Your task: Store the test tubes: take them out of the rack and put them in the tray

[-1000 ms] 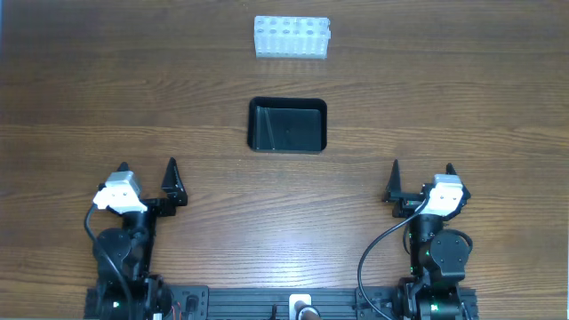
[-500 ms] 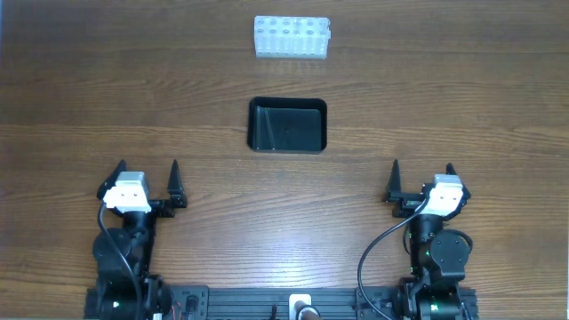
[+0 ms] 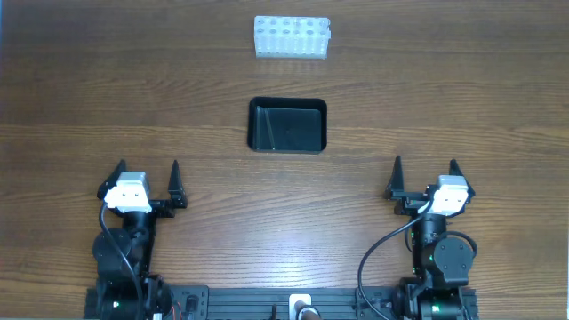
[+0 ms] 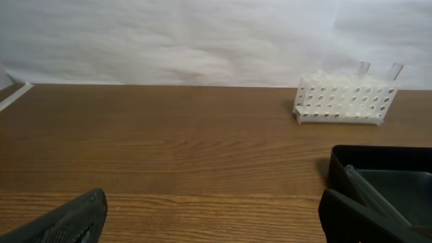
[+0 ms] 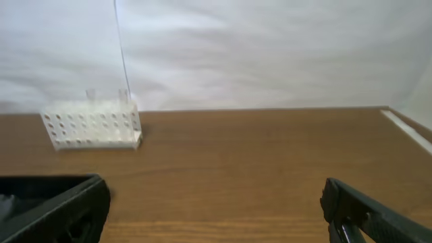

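A white test tube rack (image 3: pixel 291 37) stands at the far middle of the table. In the left wrist view two clear tubes (image 4: pixel 378 69) stick up from one end of the rack (image 4: pixel 344 102); the right wrist view shows the rack (image 5: pixel 91 126) with those tubes (image 5: pixel 123 95). The black tray (image 3: pixel 287 125) lies nearer, with a clear tube (image 4: pixel 363 186) lying along its inner wall (image 4: pixel 378 160). My left gripper (image 3: pixel 147 167) and right gripper (image 3: pixel 426 164) are both open and empty, near the arm bases, well short of the tray.
Bare wooden tabletop (image 3: pixel 284 204) stretches between the grippers and the tray. A white backdrop (image 4: pixel 202 40) rises behind the far table edge. Table corners show at the sides (image 5: pixel 408 128).
My left gripper has swung from an angled pose to point straight up the table. The right gripper has turned slightly the same way. Rack and tray have not moved.
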Controlling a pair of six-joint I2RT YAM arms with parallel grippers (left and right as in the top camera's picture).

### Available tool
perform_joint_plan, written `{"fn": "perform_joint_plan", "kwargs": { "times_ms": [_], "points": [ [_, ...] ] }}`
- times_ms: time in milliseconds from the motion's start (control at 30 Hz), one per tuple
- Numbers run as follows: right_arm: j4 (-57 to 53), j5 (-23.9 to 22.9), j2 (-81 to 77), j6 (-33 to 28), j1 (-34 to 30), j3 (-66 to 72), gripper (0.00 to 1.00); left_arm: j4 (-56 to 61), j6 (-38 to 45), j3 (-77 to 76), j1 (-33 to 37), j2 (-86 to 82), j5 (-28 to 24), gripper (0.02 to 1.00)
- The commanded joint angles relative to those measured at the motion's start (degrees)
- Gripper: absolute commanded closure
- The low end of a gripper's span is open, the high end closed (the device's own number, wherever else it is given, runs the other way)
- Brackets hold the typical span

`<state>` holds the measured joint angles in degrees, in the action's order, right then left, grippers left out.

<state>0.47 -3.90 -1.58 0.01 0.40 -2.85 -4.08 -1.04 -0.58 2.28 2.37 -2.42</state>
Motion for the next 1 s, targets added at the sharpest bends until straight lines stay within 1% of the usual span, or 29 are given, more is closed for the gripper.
{"fn": "perform_joint_plan", "kwargs": {
  "times_ms": [33,167,333,433,533,600,700,867,967,1000],
  "points": [
    [0.31,1.6,-6.16,-1.46,-0.37,-10.62,0.009,-0.11,1.03,0.22,0.2,0.26,-0.76,0.018],
    [0.22,4.22,-19.74,-2.93,-0.37,-21.0,0.009,-0.11,1.03,0.22,0.2,0.26,-0.76,0.02],
    [-0.98,11.13,-42.12,-2.89,0.9,-35.54,0.009,-0.11,1.03,0.22,0.2,0.26,-0.76,0.018],
    [-1.66,11.61,-53.81,-2.86,4.31,-42.66,0.009,-0.11,1.03,0.22,0.2,0.26,-0.76,0.02],
    [-1.73,11.61,-64.7,-2.71,9.53,-49.05,0.009,-0.11,1.03,0.22,0.2,0.26,-0.79,0.018],
    [-1.73,11.54,-70.79,-1.77,13.16,-52.74,0.009,-0.11,1.03,0.22,0.2,0.26,-0.76,0.02],
    [-1.81,10.16,-78.64,1.81,17.97,-57.55,0.009,-0.11,1.03,0.22,0.2,0.26,-0.79,0.018],
    [-1.99,7.43,-86.79,7.19,22.08,-62.64,0.007,-0.09,1.03,0.22,0.2,0.26,-0.76,0.018],
    [-1.97,1.9,-90.62,11.04,23.45,-65.11,0.007,-0.11,1.03,0.22,0.2,0.26,-0.76,0.018],
    [-1.97,1.22,-91.51,11.54,23.65,-65.77,0.007,-0.11,1.03,0.22,0.2,0.26,-0.76,0.018]
  ]
}}
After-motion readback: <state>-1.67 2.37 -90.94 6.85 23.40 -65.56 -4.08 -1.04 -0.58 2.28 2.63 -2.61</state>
